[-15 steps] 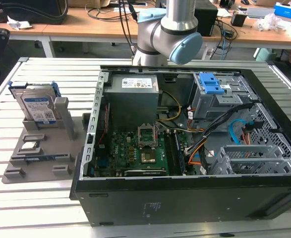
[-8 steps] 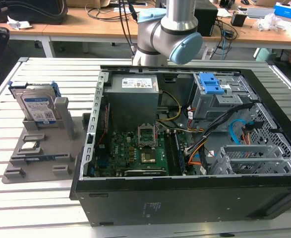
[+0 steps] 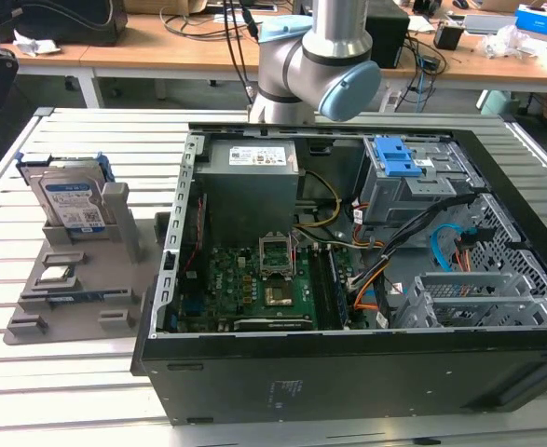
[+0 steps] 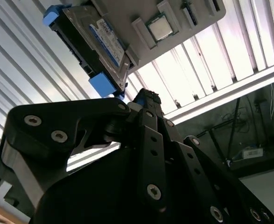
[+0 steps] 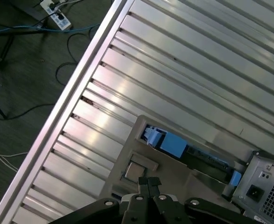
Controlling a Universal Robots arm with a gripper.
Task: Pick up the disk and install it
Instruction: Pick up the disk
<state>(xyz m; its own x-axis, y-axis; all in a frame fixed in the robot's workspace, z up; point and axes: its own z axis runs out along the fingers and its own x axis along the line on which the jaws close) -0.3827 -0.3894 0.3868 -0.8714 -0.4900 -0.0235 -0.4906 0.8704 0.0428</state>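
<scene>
Currently pre-grasp: my end effector point(image 5: 149, 183) is pinched narrow and empty, aimed at the disk point(image 3: 68, 200), which stands in the gray fixture point(image 3: 115, 270) on the counter point(image 3: 68, 391), 9 o'clock of the case point(image 3: 348, 372). I'd judge a grasp needs opening first.

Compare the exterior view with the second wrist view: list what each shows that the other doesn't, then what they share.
Exterior view, not the second wrist view: the open computer case with its motherboard, and the arm beyond it.
Second wrist view, not the exterior view: the tool, and what looks like a power strip on the floor.
Both: the disk standing in the gray holder, the processor chip on that holder, and the slatted table.
</scene>
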